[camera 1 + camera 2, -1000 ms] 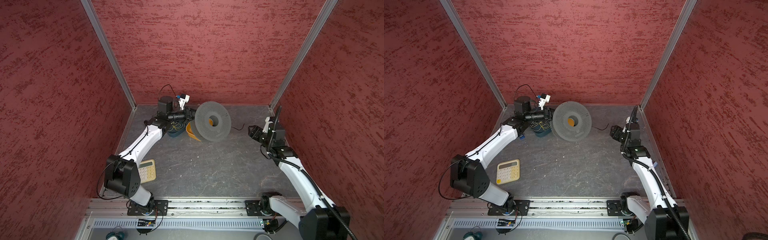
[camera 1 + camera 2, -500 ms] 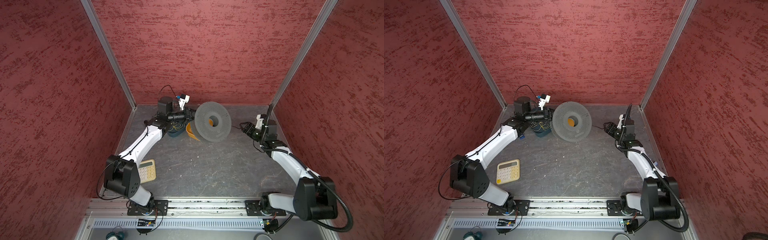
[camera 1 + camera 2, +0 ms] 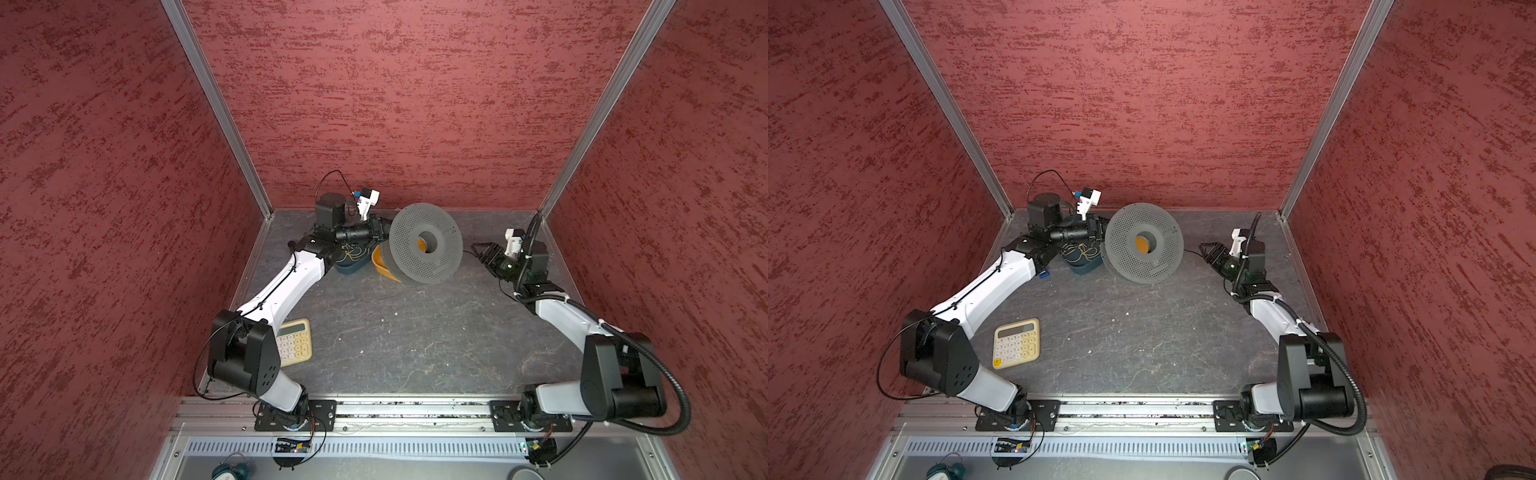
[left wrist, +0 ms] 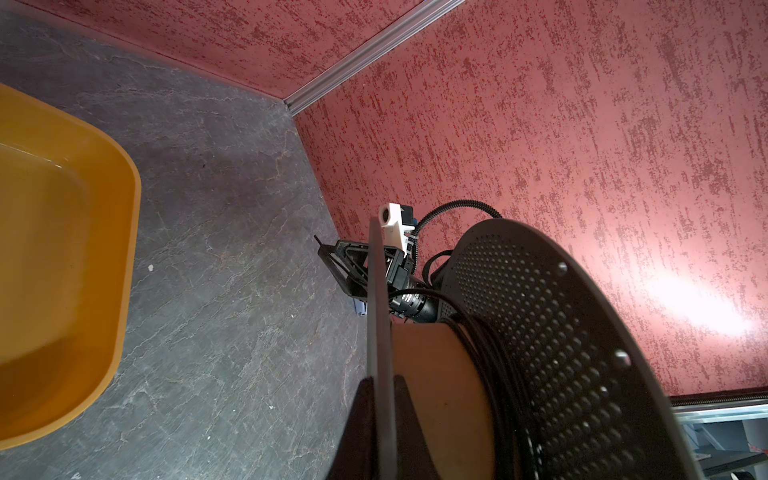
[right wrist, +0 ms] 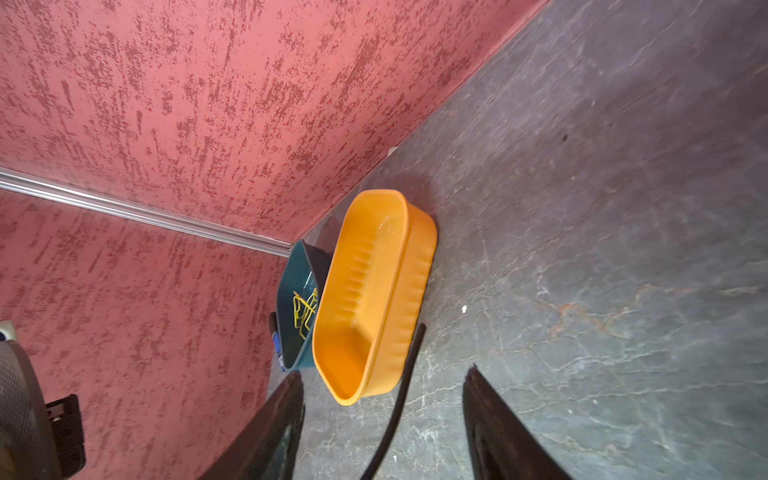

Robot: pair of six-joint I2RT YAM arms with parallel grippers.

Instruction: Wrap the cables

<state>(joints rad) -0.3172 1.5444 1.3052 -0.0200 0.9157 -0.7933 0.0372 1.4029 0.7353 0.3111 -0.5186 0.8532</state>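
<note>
With the jaws of the left gripper (image 4: pixel 380 380) pinching the rim of the grey spool (image 3: pixel 444 257) and the black cable (image 5: pixel 399 399) partly wound on it, its loose end is poking out over the table (image 5: pixel 582 249) between the spread jaws of the right gripper (image 5: pixel 384 371), which should be squeezing softly, then pulling it snug.

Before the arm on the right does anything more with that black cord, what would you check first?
1. Hold: left tool clamped on the spool rim: ok.
2. Winding: some cable already on the spool: ok.
3. Aim: cable lies between the fingers of the right tool: ok.
4. Grip: right tool shut on the cable: not ok, jaws apart.
5. Path: cable clear of the orange tray: cannot tell, it runs close beside it.
</note>
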